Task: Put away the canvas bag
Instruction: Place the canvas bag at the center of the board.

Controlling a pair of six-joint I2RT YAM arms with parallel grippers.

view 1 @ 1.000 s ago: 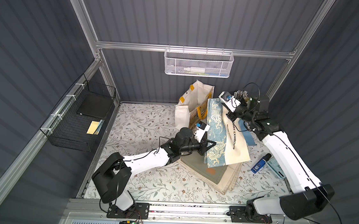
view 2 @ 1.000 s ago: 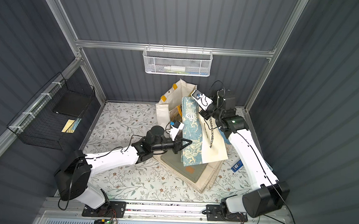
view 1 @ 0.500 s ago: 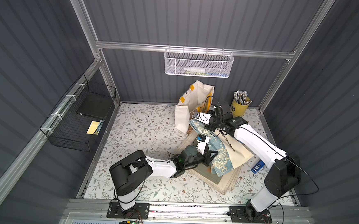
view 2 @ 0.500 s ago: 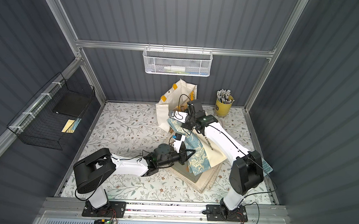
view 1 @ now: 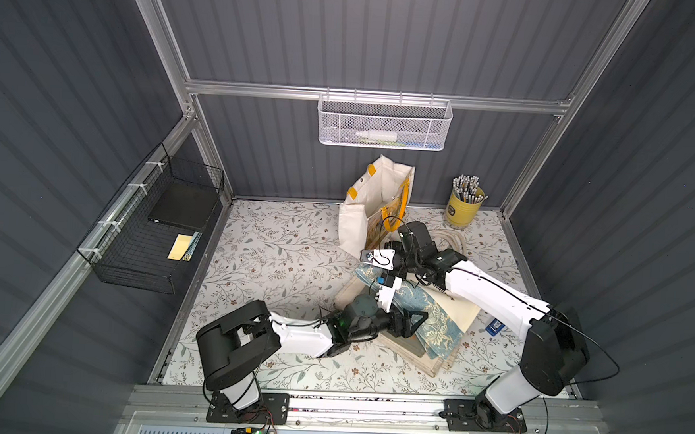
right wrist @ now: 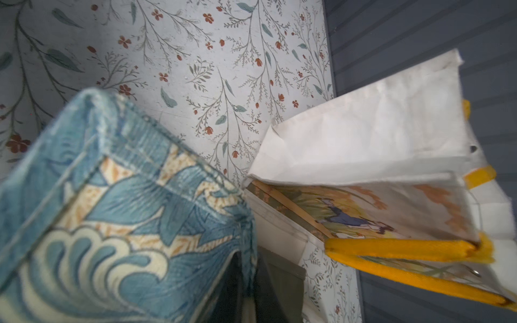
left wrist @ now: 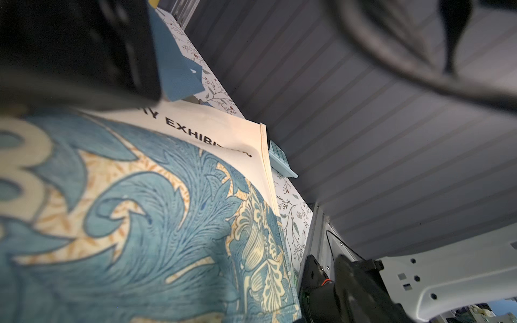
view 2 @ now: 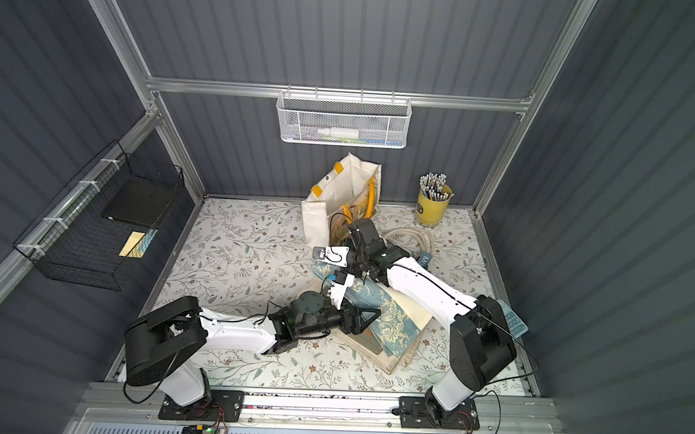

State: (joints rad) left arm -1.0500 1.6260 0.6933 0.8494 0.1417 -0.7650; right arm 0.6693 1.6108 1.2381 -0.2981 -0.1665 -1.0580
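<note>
**Hidden or unclear.**
- The right claw (right wrist: 243, 288) has its tips under its own wrist camera in both top views. Up close, one dark finger shows, blurred, with cloth folded against it.
- Folded stack (view 1: 427, 364) under the bag: the number of layers cannot be told.
- Cream side of the bag (left wrist: 212, 131): the lettering is cut off, and only "EXHIBI" reads clearly.

**Count.**
- Two arms and two claws.
- One blue floral canvas bag (view 1: 438, 327).
- One upright white tote (view 1: 363, 202) with yellow handles.
- One yellow tin (view 1: 462, 212) of pens or pencils.
- One coil of pale rope (view 1: 452, 237).
- Two wire baskets: white mesh (view 1: 384, 123) on the back wall, black (view 1: 141, 255) on the side wall.

**Position.** The canvas bag lies draped over the stack, on the floral worktop (view 1: 285, 255). It stretches between the two claws.
- Right claw: closed, pinching the bag's hemmed corner, with the tote just beyond it.
- Left claw (view 1: 415, 325): fingers spread wide and gripping nothing. It sits low at the bag's opposite end, with the cloth directly beneath.
</note>
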